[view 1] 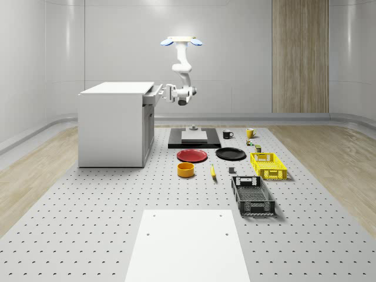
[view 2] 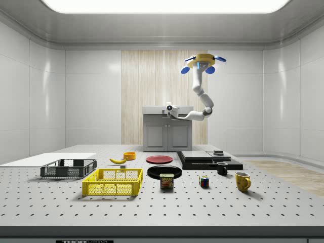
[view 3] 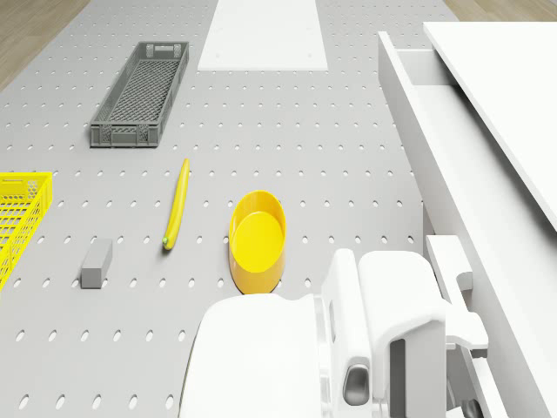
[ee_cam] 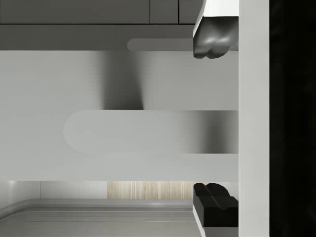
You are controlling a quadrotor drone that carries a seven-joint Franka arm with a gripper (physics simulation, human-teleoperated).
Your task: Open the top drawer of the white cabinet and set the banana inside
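Status: drone (view 2: 204, 62) hovers in the air beside the white cabinet (view 1: 113, 126), on the whole-scene view's right of it, above the black platform (view 1: 194, 140). Arm reaches down and across so the claw (view 1: 171, 93) sits at the top drawer (view 3: 452, 187) front.

Top drawer is already partly out; the drone view shows its open cavity past the front panel. In the wrist view the claw is spread, one pad (ee_cam: 212, 43) at 12 o'clock and the other at 6 o'clock of the handle bar (ee_cam: 148, 131), not pinching it.

Banana (view 1: 212, 172) lies untouched on the surface, just at 3 o'clock of the yellow bowl (view 1: 185, 170) in the whole-scene view, well apart from the cabinet.

Judgement: opening roughly under way. Left: finish the pull if needed, fetch banana, drop it in.
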